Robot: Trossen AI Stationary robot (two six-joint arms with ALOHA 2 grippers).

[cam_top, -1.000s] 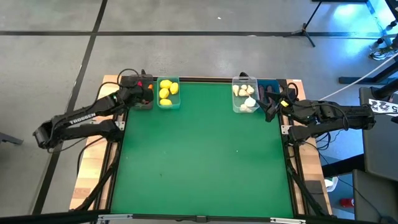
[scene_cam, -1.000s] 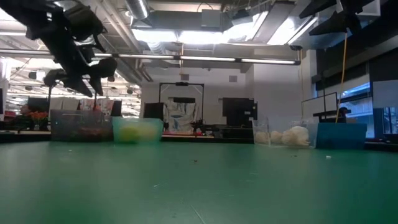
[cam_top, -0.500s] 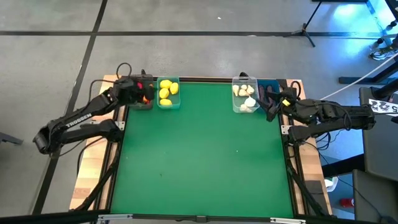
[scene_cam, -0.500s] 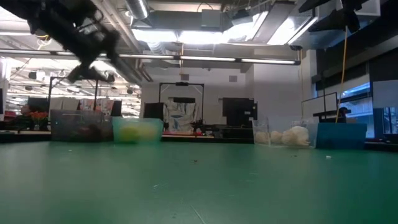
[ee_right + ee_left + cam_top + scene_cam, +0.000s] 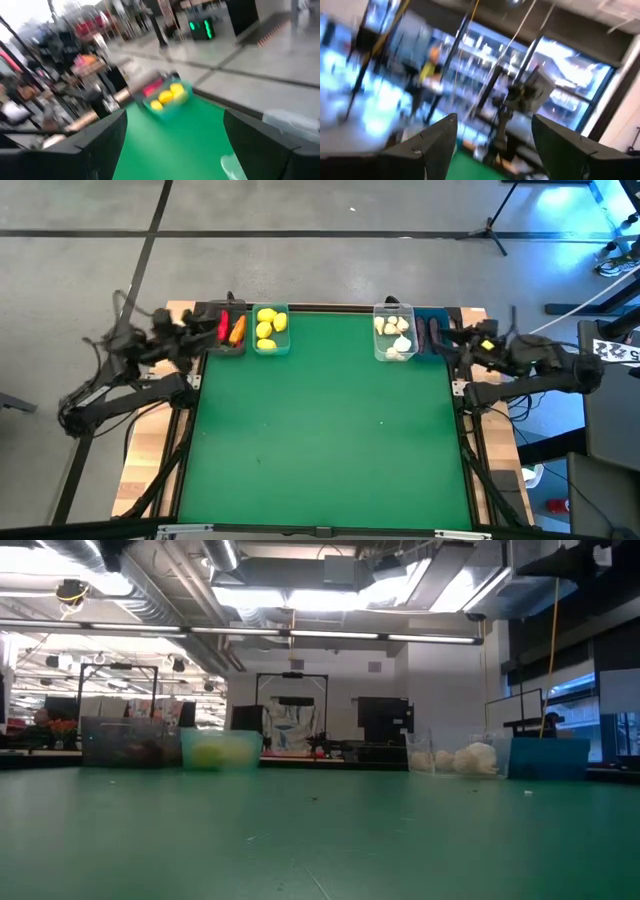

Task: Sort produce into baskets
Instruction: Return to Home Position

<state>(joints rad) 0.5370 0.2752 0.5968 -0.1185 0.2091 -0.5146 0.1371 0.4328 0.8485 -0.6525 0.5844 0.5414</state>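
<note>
Four baskets stand along the table's far edge. The dark basket (image 5: 226, 332) holds a red pepper (image 5: 222, 326) and an orange carrot (image 5: 237, 330). The teal basket (image 5: 270, 330) holds lemons (image 5: 166, 96). The clear basket (image 5: 394, 333) holds garlic bulbs (image 5: 392, 328). The blue basket (image 5: 432, 332) holds dark eggplants. My left gripper (image 5: 190, 342) hangs open and empty off the table's far left corner, beside the dark basket. My right gripper (image 5: 448, 338) is open and empty at the far right, next to the blue basket.
The green mat (image 5: 320, 430) shows no loose produce. Wooden table borders (image 5: 140, 470) and black frame rails run along both sides. In the low view the four baskets (image 5: 220, 748) line the far edge, with the room behind them.
My left gripper has risen from over the dark basket and drawn back toward the table's left edge, tipping from pointing down to about level; the pepper and carrot now show uncovered. My right gripper has drawn back a little toward the right edge.
</note>
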